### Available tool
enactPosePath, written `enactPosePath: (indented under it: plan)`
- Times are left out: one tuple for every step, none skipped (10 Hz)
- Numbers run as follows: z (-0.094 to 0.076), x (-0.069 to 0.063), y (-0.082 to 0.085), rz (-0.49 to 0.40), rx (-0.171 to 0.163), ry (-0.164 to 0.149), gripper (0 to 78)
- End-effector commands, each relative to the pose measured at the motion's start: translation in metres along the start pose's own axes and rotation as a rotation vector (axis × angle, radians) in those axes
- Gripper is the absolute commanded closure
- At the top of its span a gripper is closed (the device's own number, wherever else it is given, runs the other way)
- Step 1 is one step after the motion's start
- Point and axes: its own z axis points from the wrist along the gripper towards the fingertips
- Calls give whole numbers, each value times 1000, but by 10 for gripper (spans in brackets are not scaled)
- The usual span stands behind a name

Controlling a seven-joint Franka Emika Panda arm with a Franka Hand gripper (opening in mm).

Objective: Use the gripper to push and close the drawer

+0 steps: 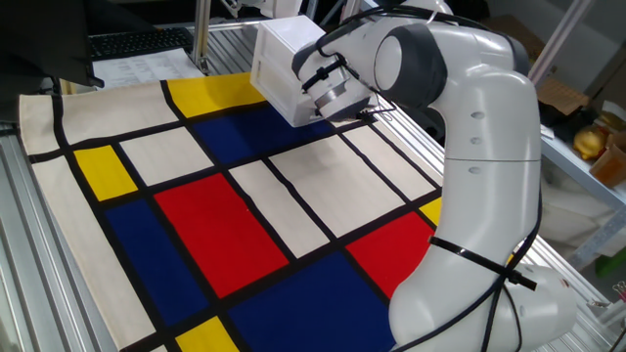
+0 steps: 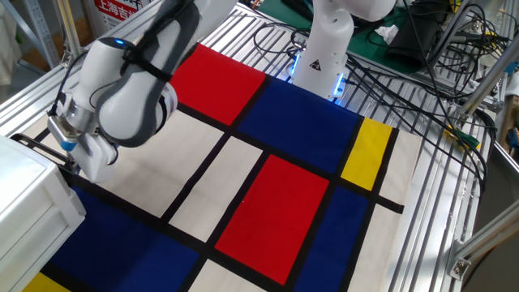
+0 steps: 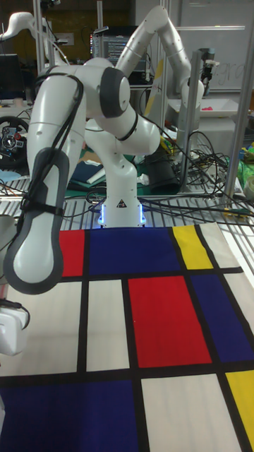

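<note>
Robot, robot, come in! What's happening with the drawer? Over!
Tool against the cabinet front. Drawer looks pushed in, no gap showing. Nothing in the way.

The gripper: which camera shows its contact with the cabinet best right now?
One fixed view: the gripper sits against the white cabinet, front visible. The other fixed view shows it beside the cabinet's cropped edge. The tall view cuts it off at the left edge.

arm (image 1: 489, 147): glossy white plastic | mat (image 1: 205, 225): matt cloth | table (image 2: 450, 203): ribbed metal
</note>
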Motion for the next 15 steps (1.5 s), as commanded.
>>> enactPosePath:
  plan:
    - [-30,-24,-4,-55,33,247,776]
    - [-38,-24,-7,-45,20,317,776]
    - [-41,-23,-7,-42,17,339,776]
    - [-46,-14,-10,-42,30,357,776]
    - [-47,-10,-10,-43,34,368,776]
    - [-49,-5,-11,-47,39,388,776]
    - [-52,-1,-10,-47,44,404,776]
    - [-55,5,-9,-46,48,415,776]
    - [-59,11,-8,-43,50,417,776]
    - [-61,14,-8,-40,51,419,776]
    - [-67,20,-2,-31,55,428,776]
    - [-70,23,3,-26,56,430,776]
    - [-72,27,8,-29,54,418,776]
    - [-69,31,12,-46,47,393,776]
    - [-67,31,13,-52,45,385,776]
